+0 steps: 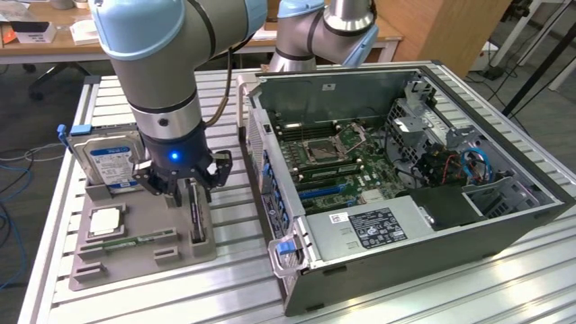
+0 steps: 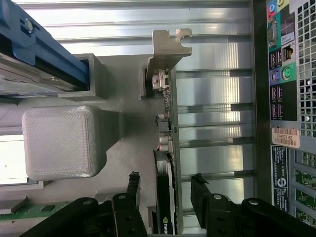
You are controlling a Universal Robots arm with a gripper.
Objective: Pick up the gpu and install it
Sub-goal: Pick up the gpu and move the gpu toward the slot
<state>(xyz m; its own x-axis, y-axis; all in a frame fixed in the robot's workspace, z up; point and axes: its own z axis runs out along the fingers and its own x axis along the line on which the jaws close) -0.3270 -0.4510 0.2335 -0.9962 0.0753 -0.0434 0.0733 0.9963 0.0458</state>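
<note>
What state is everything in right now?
gpu, on edge in the holder slot, ungripped.
hand, open, straddling the gpu.
case, lying on its side, panel off.
hard drive, upright in the holder.
memory stick, on edge in the holder.

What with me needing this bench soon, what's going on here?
The robot arm's hand is down over the grey parts holder and straddles the graphics card, which stands on edge in its slot. In the wrist view, the fingers sit on either side of the card with gaps showing, so it is not gripped yet. The card has not been lifted or put into the open computer case beside the holder.
</note>
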